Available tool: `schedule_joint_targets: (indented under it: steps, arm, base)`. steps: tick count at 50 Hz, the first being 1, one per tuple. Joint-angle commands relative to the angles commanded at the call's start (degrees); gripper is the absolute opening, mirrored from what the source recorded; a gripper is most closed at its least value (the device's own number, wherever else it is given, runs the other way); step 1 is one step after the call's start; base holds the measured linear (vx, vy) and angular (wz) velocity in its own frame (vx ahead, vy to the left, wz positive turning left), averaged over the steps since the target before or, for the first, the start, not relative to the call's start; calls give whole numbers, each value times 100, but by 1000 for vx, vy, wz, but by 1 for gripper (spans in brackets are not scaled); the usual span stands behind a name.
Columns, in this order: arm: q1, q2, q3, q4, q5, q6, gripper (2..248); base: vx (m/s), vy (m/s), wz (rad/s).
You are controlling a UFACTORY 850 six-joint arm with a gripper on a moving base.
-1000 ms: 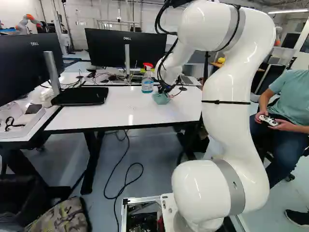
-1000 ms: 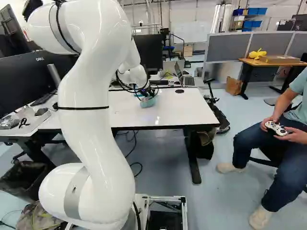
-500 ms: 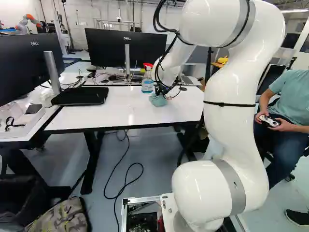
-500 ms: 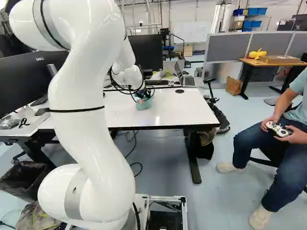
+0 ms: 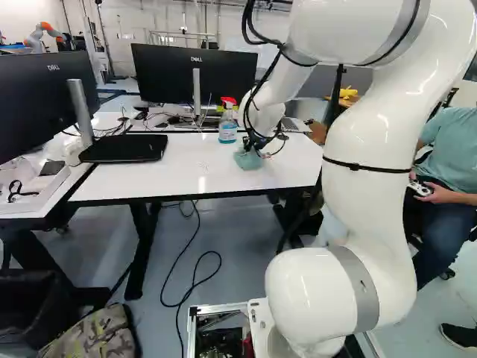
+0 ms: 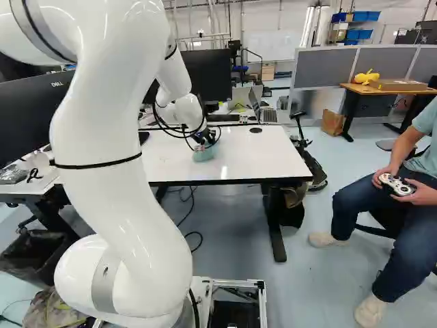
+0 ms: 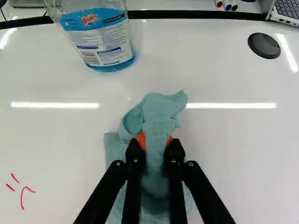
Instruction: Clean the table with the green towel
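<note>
Now: gripper [image 5: 257,143] w/ green towel [image 7: 161,109], both at the white table [image 5: 164,177].
Pincer's clamped on a bunched fold of towel btwn its 2 fingers; the rest of the cloth hangs under & around them, low at the tabletop. Spray btl [image 7: 100,39] w/ blue liquid stands ahead, apart from towel; red strokes [image 7: 22,196] on same side as btl, blk round disc [image 7: 264,45] on the other.

On the table [image 5: 156,181], the towel [image 5: 247,159] lies before the bottle [image 5: 227,134].
</note>
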Motion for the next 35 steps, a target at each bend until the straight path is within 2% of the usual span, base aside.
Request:
schedule_joint_targets:
  steps: [19, 35]
  arm:
    - [-333, -5, -6, 0, 0, 0, 57]
    - [-460, -319, -395, 0, 0, 0, 57]
  base:
    - [0, 0, 0]
    - [0, 0, 0]
